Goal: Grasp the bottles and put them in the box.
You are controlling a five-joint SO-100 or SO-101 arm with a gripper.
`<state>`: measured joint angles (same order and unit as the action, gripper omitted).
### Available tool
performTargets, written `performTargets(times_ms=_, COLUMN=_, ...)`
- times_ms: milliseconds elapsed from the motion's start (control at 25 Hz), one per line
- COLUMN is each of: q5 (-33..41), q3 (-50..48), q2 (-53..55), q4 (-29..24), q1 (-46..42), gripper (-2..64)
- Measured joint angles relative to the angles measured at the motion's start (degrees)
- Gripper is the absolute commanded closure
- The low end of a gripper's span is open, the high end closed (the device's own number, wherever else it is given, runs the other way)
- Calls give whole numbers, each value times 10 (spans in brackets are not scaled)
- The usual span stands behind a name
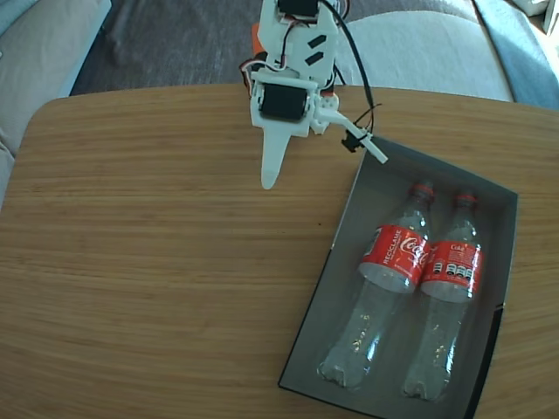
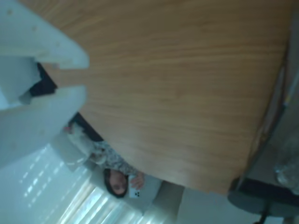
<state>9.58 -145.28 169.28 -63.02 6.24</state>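
Fixed view from above shows the wooden desk (image 1: 157, 262) filling most of the picture, rounded at its far left corner, with grey upholstery beyond its far edge. Toward the desk's right edge lies the dark grey box (image 1: 345, 236), set at a slant so that one near corner reaches the near edge. Both bottles are inside it, side by side and touching, caps toward the far end and bases toward the near end: the left bottle (image 1: 395, 255) beside the box's left wall, the right bottle (image 1: 452, 269) nearer the right wall. Over the far edge of the desk, just left of the box's far corner, hangs the white arm with its pincer (image 1: 319, 155); one long white finger (image 1: 272, 161) points down at bare wood, the thinner one (image 1: 367, 144) juts out over the box's corner, so the pincer is spread apart and holds nothing. Wrist view shows the same pincer (image 2: 70, 75) at the left edge, with a narrow gap between its pale fingers, nothing in it, and a person (image 2: 122, 183) beyond the desk.
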Motion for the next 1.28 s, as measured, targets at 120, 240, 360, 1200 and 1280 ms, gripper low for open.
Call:
performTargets(times_ms=120, q5=-19, q3=-25, q2=21, q4=0, q1=-31, gripper=618)
performTargets(times_ms=240, q5=-21, q3=-51, q2=42, q4=0, q1=-64, gripper=618)
performTargets(times_ms=360, q5=-21, q3=-78, q2=60, q4=0, q1=-72, gripper=618)
performTargets(times_ms=1200, q5=-84, q3=-176, q2=161, q4=0, q1=-72, gripper=618)
performTargets(times_ms=1280, q5=-84, q3=-176, q2=161, q4=0, q1=-72, gripper=618)
